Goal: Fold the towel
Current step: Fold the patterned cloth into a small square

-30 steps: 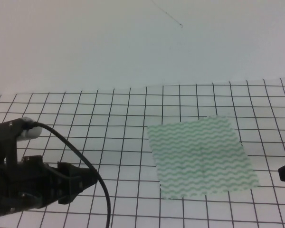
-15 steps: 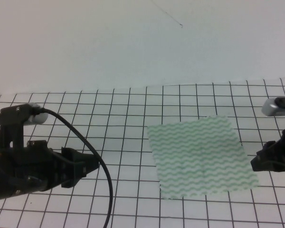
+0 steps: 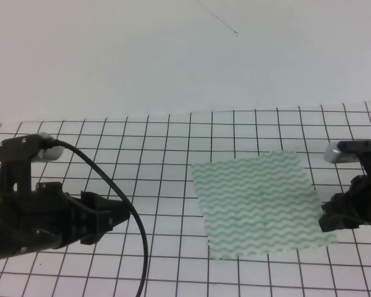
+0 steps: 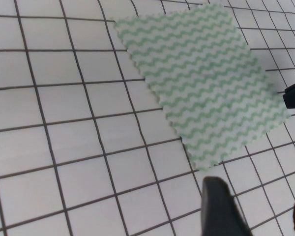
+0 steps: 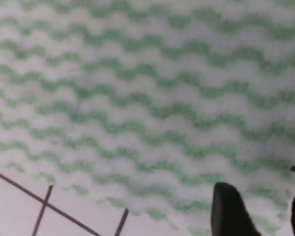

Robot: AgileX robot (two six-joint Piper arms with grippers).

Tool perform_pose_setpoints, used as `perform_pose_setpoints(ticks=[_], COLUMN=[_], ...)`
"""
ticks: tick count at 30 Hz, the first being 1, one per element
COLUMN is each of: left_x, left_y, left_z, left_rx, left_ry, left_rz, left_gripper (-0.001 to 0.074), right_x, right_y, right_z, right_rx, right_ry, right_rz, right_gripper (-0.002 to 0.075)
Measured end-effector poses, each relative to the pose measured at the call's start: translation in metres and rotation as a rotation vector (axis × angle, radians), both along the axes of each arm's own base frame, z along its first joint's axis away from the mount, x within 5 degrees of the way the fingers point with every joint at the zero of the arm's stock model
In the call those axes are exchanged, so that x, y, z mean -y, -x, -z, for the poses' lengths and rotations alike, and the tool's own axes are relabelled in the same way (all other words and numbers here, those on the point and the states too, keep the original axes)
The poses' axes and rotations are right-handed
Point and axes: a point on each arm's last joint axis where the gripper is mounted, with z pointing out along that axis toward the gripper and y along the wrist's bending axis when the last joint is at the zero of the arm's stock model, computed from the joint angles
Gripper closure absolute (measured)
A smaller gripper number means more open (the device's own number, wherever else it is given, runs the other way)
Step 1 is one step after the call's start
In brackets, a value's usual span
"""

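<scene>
Since a second ago the right gripper point(image 3: 329, 220) has come in from the right edge of the high view, where only its tip showed, and now sits at the lower right corner of the towel point(image 3: 260, 201). The left gripper point(image 3: 120, 216) has risen a little from the lower left of that view and has barely shifted in the last half second. The towel has not moved. It lies flat and unfolded on the gridded table point(image 3: 142, 142), right of centre in the high view.

The left fingers point(image 4: 221, 206) stand wide open with nothing between them. They are over bare table, near the towel's point(image 4: 201, 83) closest corner but apart from it.

The right fingers point(image 5: 228, 211) are also apart and hold nothing. They are over the towel's point(image 5: 137, 98) green-waved cloth, close to its edge, with table point(image 5: 19, 211) showing just beyond. Whether their tips touch the cloth I cannot tell.
</scene>
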Motion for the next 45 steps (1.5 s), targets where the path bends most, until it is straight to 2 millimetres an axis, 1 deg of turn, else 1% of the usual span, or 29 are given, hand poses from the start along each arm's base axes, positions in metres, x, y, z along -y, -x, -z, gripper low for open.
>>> perform_pose_setpoints(ticks=[2, 20, 29, 34, 37, 43, 45], left_x=[0.0, 0.0, 0.001, 0.002, 0.002, 0.002, 0.002], left_y=[0.0, 0.0, 0.001, 0.003, 0.003, 0.003, 0.003], left_z=[0.0, 0.0, 0.0, 0.001, 0.001, 0.001, 0.001], left_rx=[0.001, 0.0, -0.01, -0.019, -0.021, -0.022, -0.022], left_ry=[-0.002, -0.002, 0.002, 0.004, 0.005, 0.004, 0.005], left_rz=[0.004, 0.007, 0.015, 0.027, 0.03, 0.039, 0.038], left_gripper=[0.0428, 0.0428, 0.0428, 0.0428, 0.0428, 0.0426, 0.0425], right_x=[0.0, 0.001, -0.001, -0.002, -0.003, -0.004, -0.004], right_y=[0.0, 0.001, -0.001, -0.002, -0.002, 0.001, 0.001], right_z=[0.004, 0.006, 0.013, 0.013, 0.011, -0.005, -0.007], right_rx=[-0.012, -0.008, -0.027, -0.031, -0.026, 0.013, 0.022], right_ry=[0.002, 0.024, 0.003, -0.02, -0.026, -0.04, -0.039], right_rz=[-0.002, -0.057, -0.043, -0.018, -0.015, -0.041, -0.046], right_gripper=[0.0449, 0.0449, 0.045, 0.0453, 0.0492, 0.0671, 0.0701])
